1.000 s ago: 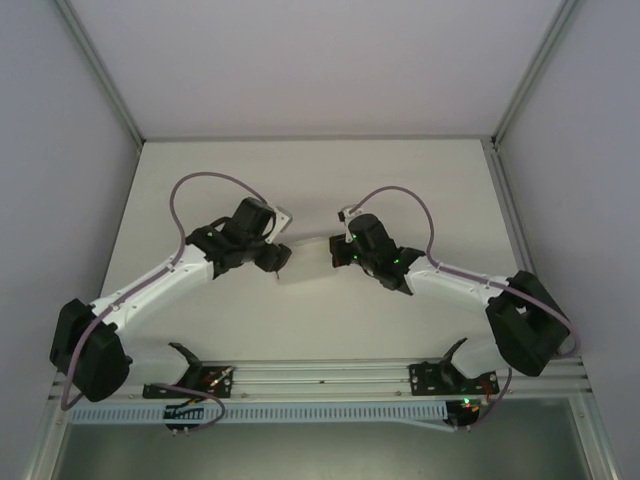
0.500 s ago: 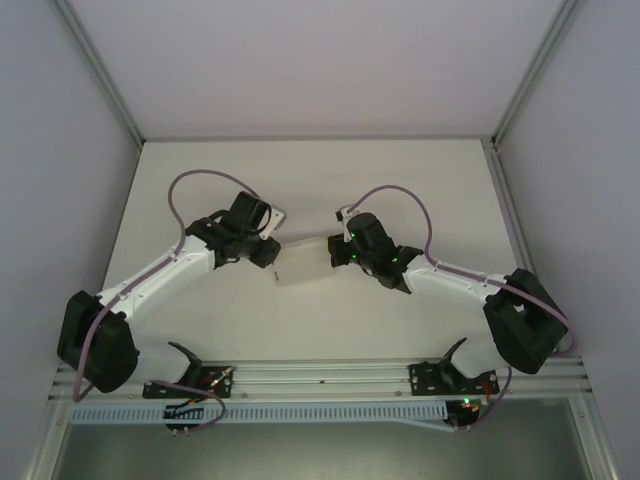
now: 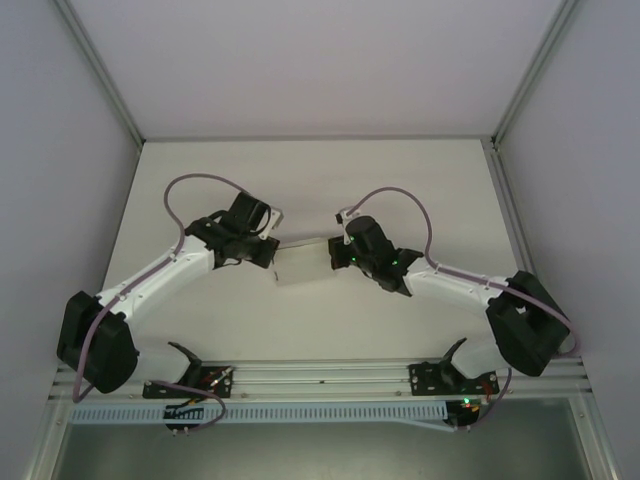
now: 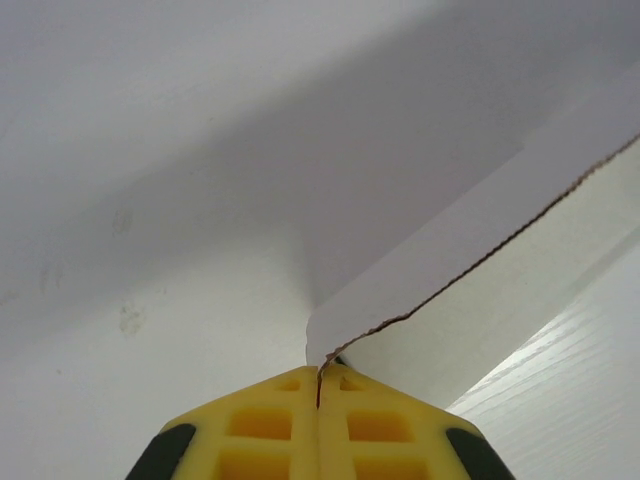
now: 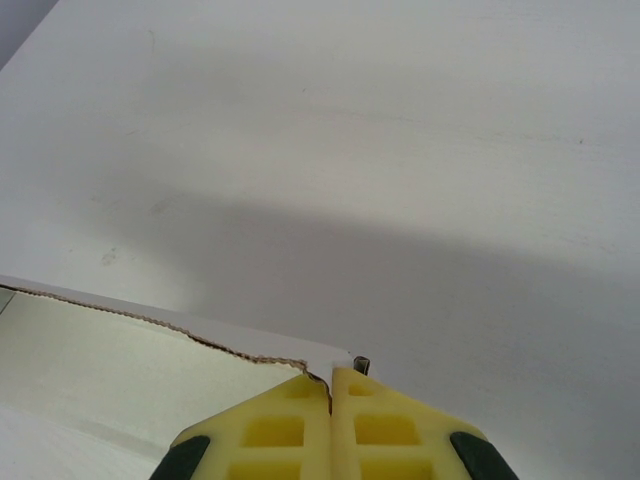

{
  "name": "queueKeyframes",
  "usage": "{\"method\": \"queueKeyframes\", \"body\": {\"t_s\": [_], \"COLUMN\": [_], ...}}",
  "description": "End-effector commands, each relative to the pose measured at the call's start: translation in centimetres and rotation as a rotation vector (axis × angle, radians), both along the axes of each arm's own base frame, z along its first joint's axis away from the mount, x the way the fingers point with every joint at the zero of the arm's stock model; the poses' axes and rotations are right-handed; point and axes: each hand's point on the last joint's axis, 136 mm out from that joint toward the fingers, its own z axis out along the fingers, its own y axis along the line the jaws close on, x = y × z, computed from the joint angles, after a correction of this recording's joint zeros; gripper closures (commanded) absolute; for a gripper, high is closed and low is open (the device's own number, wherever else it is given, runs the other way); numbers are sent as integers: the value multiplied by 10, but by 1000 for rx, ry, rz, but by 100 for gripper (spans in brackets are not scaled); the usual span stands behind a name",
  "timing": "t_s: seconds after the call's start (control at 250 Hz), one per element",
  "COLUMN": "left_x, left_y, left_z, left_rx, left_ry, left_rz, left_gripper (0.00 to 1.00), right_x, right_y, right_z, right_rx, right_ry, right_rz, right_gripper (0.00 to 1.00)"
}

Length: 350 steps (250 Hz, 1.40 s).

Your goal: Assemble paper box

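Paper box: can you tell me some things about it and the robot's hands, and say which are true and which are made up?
1. The left gripper pinches a corner of the paper box. True.
2. The right gripper is wide open. False: it is shut on the paper box's edge.
3. The paper box sits between the two grippers. True.
4. The left gripper's fingers are blue. False: they are yellow.
5. The table is red. False: it is white.

Both arms angled inward; paper box (image 3: pixel 303 266) sits mid-tabletop (image 3: pixel 300 180), left tool (image 3: pixel 270 258) and right tool (image 3: pixel 337 258) at opposite ends.
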Motion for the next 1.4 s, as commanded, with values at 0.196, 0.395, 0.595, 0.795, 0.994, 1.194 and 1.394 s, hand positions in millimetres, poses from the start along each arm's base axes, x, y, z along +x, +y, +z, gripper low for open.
{"method": "queueKeyframes", "body": {"t_s": [0.196, 0.395, 0.595, 0.795, 0.994, 1.194, 1.394], "left_x": [-14, -16, -16, -17, -12, -11, -2], "left_y": [-22, -33, -32, -37, -31, -26, -29], "left_z": [17, 28, 14, 16, 22, 21, 22], "left_rx": [-258, -371, -346, -440, -474, -467, -482], "left_ry": [131, 189, 272, 358, 391, 388, 372], "left_rz": [184, 234, 290, 318, 340, 346, 357], "left_gripper": [100, 100, 100, 100, 100, 100, 100], "right_x": [-38, -45, -49, -51, -54, -53, -44], "right_y": [-27, -22, -19, -19, -18, -17, -12], "right_z": [-50, -49, -51, -52, -53, -42, -22], "right_rx": [-196, -191, -193, -224, -223, -206, -216], "right_ry": [117, 94, 76, 53, 29, -51, -124], "right_rz": [-77, -84, -84, -86, -76, -55, -52], "right_gripper": [100, 100, 100, 100, 100, 100, 100]}}
